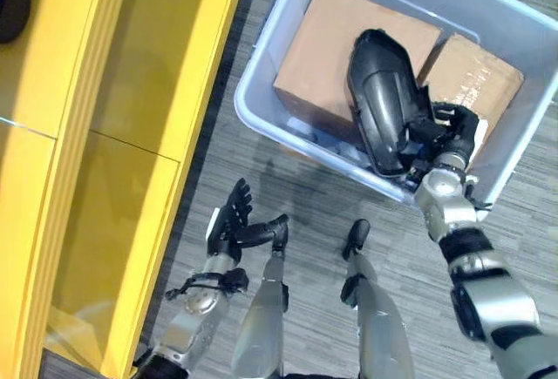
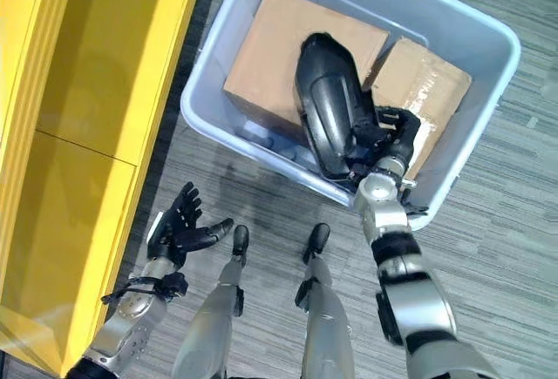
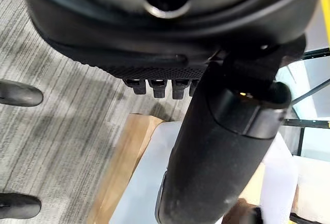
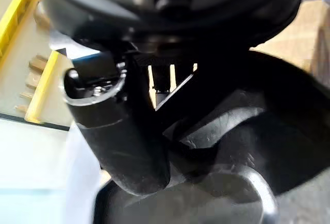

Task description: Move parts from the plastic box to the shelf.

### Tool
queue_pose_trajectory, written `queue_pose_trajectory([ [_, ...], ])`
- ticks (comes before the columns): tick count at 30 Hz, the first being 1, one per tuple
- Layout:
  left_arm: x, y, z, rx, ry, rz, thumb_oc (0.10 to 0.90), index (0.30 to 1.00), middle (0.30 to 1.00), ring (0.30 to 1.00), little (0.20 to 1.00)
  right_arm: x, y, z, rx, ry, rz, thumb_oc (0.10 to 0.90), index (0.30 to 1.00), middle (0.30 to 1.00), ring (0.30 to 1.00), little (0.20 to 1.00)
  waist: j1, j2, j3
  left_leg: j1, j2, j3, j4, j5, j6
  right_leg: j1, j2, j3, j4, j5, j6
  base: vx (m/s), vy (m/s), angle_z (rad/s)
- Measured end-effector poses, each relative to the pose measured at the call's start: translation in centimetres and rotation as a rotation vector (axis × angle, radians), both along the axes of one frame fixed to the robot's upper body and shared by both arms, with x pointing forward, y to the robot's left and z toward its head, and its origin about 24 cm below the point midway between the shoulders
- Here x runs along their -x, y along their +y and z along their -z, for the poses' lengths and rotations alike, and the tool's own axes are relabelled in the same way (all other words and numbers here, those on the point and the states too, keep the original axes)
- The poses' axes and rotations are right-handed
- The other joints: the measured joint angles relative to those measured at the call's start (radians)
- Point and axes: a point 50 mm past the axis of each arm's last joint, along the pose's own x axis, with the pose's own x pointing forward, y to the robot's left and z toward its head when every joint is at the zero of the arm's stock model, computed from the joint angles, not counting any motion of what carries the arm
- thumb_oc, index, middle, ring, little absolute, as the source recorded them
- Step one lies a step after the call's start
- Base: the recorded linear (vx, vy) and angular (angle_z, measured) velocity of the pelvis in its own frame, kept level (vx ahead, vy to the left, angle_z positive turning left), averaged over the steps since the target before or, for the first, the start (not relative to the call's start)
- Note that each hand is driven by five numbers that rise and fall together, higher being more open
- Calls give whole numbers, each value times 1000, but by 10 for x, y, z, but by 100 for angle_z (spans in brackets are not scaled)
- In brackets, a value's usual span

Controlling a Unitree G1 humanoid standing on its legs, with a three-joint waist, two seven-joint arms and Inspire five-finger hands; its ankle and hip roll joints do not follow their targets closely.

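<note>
A large black moulded part (image 1: 381,100) (image 2: 327,104) stands tilted up out of the pale plastic box (image 1: 261,118) (image 2: 205,91). My right hand (image 1: 453,135) (image 2: 394,135) is shut on its lower right edge; the right wrist view shows thumb and fingers clamped on the black part (image 4: 227,147). My left hand (image 1: 234,220) (image 2: 179,226) hangs open over the floor, between the box and the yellow shelf (image 1: 113,135) (image 2: 96,109). Its thumb (image 3: 221,147) sticks out straight in the left wrist view.
Two brown cardboard boxes (image 1: 340,43) (image 1: 475,78) lie inside the plastic box under and beside the black part. The yellow shelf runs along the left side, with a divider line across its face. Grey striped carpet (image 1: 305,222) covers the floor in between.
</note>
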Motion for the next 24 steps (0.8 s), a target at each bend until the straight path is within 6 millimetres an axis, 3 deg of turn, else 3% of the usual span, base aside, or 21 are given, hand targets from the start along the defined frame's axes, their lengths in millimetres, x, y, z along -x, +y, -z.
queue_pose_trajectory([
  [1,10,12,9,-15,47,-39,900,1000,1000,1000,1000,16,21,6,-25,-55,-99,400,300,300,300,300,-28,-36,-7,73,5,13,-1,-20,-1,76,8,6,-23,-3,4,77,53,-34],
  [3,12,20,5,-30,43,-29,900,1000,1000,1000,1000,28,23,-1,-95,-129,-139,400,300,300,300,300,-31,-76,-17,138,7,30,0,-40,3,138,12,24,-32,-14,18,88,67,-20],
  [7,15,22,4,-34,40,-19,900,1000,1000,1000,1000,30,15,-3,-179,-191,-116,400,300,300,300,300,-31,-105,-75,176,3,35,1,-59,4,180,8,29,-44,-23,26,48,51,-4],
  [10,17,25,6,-35,51,-13,900,1000,1000,1000,1000,29,16,-3,-238,-197,-127,400,300,300,300,300,-29,-105,-84,198,0,40,1,-58,11,200,7,32,-48,-20,27,43,74,-4],
  [15,28,26,16,-12,110,-21,900,1000,1000,1000,1000,28,31,5,-319,-167,-202,400,300,300,300,300,-27,-76,-122,271,-8,67,-1,-72,16,273,5,51,-78,-2,16,59,89,-11],
  [21,33,29,20,2,127,-43,900,1000,1000,1000,1000,29,33,13,-387,-143,-210,400,300,300,300,300,-27,-69,-199,329,-13,83,-1,-97,24,326,0,61,-83,-12,28,16,73,-7],
  [24,36,30,23,-18,146,-45,900,1000,1000,1000,1000,29,45,16,-453,-133,-220,400,300,300,300,300,-25,-67,-240,362,-15,90,-2,-100,25,355,-1,73,-83,-14,30,-8,83,-5],
])
